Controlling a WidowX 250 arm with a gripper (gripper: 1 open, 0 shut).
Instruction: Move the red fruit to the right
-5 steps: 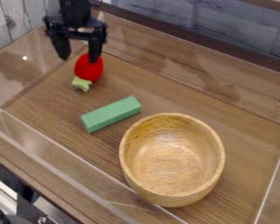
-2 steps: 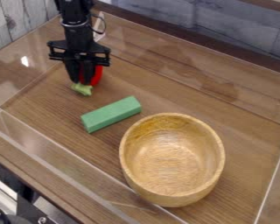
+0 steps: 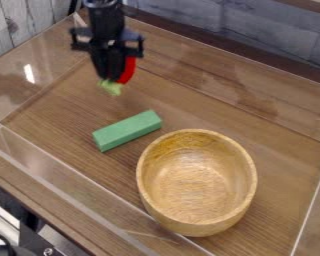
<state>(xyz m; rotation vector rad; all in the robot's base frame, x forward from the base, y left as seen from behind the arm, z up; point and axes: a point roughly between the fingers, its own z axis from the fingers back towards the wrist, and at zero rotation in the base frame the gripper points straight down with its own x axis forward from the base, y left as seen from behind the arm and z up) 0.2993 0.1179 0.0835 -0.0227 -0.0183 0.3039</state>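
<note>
Black claw [image 3: 116, 72] clenches the small red toy strawberry [image 3: 125, 70], half hiding it, beyond the empty round wooden bowl [image 3: 196, 181]

Arm comes in from the top edge, upper left of frame, wrist vertical. Pincer [image 3: 116, 72] points straight down, black fingers [image 3: 107, 66] drawn together and clamped on the red fruit [image 3: 125, 70] (red shows between and beside the fingers, green stem end hanging just below the tips). Pincer sits clear above the tabletop [image 3: 203, 95].
</note>
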